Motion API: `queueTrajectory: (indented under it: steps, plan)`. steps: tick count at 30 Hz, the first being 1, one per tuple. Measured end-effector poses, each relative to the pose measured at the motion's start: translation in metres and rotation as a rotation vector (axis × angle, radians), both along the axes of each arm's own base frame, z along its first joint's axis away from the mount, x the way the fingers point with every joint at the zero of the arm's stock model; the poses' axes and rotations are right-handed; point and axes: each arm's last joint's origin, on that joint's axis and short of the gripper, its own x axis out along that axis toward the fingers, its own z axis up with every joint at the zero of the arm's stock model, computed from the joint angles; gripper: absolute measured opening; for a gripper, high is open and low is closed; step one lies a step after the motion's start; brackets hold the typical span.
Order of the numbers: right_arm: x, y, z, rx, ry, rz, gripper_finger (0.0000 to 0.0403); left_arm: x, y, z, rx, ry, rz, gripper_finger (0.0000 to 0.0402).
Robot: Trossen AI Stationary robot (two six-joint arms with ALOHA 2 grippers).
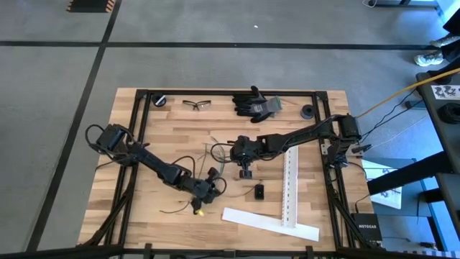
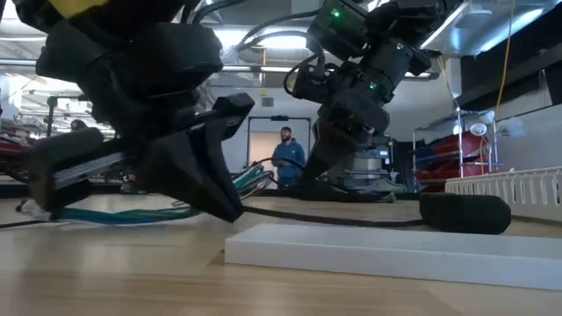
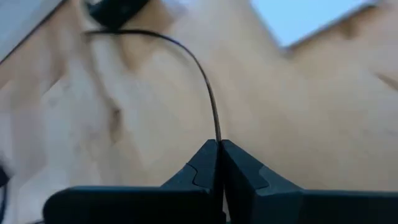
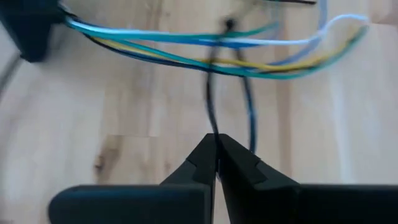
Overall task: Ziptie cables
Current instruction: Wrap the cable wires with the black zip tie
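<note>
Wooden table [image 1: 144, 216] in a workshop. Near edge: left gripper [image 3: 217, 149], fingers pinched on the small black box's thin dark cable. Mid-table: right gripper [image 4: 216, 144] pinches the tail of a ziptie [image 4: 210, 93] looped round the cables [image 4: 186, 46]. Judgement: bundle not yet cinched.

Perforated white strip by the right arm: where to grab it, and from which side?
Grip the strip near mid-length, coming from straight above with the jaws spanning its narrow width. It lies long and slim on the table, so a middle grip should balance it, and both long edges look free of other things.
</note>
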Motion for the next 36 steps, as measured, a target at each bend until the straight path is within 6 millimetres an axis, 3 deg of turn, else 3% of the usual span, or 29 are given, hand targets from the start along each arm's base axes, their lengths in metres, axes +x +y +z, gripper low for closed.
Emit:
queueTrajectory:
  steps: [5, 11, 16, 21, 26, 32, 36]
  plan:
    - [0.002, 0.006, 0.0, 0.032, -0.021, 0.01, 0.0, 0.004, 0.001, 0.008, -0.026, -0.042, 0.113, 0.0032]
    - [0.006, 0.011, 0.003, 0.029, -0.071, 0.027, 0.0, 0.007, -0.005, 0.03, -0.049, -0.091, 0.105, 0.0097]
    - [0.008, 0.01, 0.0, 0.017, -0.083, 0.016, 0.0, -0.001, -0.009, 0.051, 0.06, -0.094, 0.101, 0.0131]
    - [0.011, 0.012, -0.008, 0.016, -0.078, 0.023, 0.0, -0.016, -0.004, 0.068, 0.194, -0.111, 0.229, 0.0133]
    - [0.013, 0.013, -0.017, 0.016, -0.076, 0.024, 0.0, -0.028, 0.021, 0.069, 0.204, -0.055, 0.37, 0.0123]
    - [0.016, 0.013, -0.015, 0.017, -0.105, 0.024, 0.0, -0.036, 0.065, 0.043, 0.229, 0.022, 0.476, 0.0118]
    - [0.017, 0.013, -0.014, 0.017, -0.116, 0.025, 0.0, -0.032, 0.094, 0.036, 0.191, -0.017, 0.465, 0.0118]
